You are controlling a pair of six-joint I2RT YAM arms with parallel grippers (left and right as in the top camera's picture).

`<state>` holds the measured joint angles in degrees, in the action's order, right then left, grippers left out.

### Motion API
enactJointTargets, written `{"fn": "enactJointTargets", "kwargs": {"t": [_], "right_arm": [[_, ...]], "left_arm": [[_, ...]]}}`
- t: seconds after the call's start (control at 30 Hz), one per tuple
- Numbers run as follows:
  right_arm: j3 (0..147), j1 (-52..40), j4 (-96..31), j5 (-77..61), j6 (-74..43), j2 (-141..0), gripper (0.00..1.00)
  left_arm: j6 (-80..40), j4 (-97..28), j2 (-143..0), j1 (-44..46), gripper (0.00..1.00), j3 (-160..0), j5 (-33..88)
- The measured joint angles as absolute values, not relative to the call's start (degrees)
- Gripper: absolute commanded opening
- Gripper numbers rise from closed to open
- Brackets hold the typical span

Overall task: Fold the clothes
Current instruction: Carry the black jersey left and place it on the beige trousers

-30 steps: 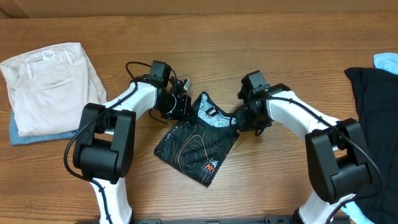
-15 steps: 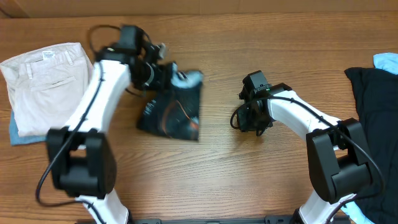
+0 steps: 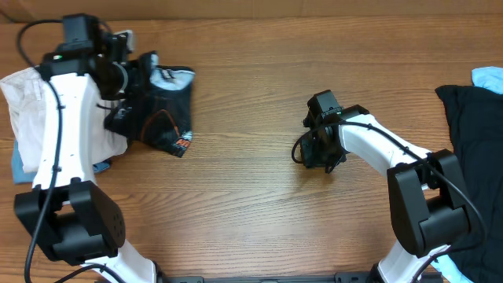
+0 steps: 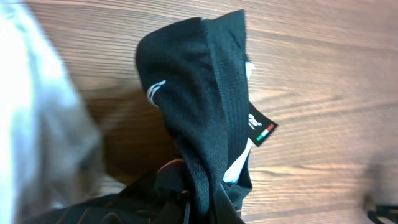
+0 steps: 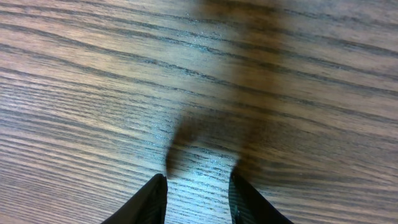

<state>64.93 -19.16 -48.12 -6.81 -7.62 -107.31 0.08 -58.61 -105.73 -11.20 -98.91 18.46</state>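
Moved: left arm has swung from the middle of the table to the far left corner, taking the black top with it; the right arm has not shifted.
Right gripper (image 3: 318, 153): right of the table's middle, pointing down close over bare wood. In the wrist view its fingers (image 5: 149, 202) stand a little apart with only wood grain and their shadow between them; it holds nothing.
Table (image 3: 236, 220): brown wood.
Black garments (image 3: 468, 157): a dark heap at the right edge, well apart from both grippers.
Trousers (image 3: 27, 118): a pale beige pile at the left edge, lying on a blue cloth (image 3: 17, 167) that peeks out at the near side; in the left wrist view they are a white blur (image 4: 37, 124).
Black top (image 3: 161, 110): bunched, near the far left corner, just beside the trousers. Orange wavy lines and a small red-white logo show on its near end. From the left wrist it is a tall fold (image 4: 205, 93) with a small neck label (image 4: 261, 127) sticking out. Whether its low end touches the wood, I cannot tell.
Left gripper (image 3: 132, 69): closed on the far end of the top, its fingers mostly buried in the cloth.
Light blue cloth (image 3: 489, 79): a scrap at the right edge, just beyond the black heap.
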Motion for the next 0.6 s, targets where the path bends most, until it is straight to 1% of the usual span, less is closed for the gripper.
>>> {"fn": "enactJointTargets", "kwargs": {"t": [0.13,0.3,0.6], "right_arm": [[64.93,-19.16,-48.12,-6.83,-7.60,-107.31,0.36],[64.93,-19.16,-48.12,-6.85,-7.64,-107.31,0.37],[64.93,-19.16,-48.21,-6.85,-7.64,-107.31,0.38]], "left_arm": [[0.19,-58.78,-105.73,-14.59,0.04,-99.22,17.96],[0.19,-58.59,-105.51,-16.56,0.04,-99.48,17.08],[-0.01,-56.05,-102.63,-19.59,0.04,-99.50,10.87]]}}
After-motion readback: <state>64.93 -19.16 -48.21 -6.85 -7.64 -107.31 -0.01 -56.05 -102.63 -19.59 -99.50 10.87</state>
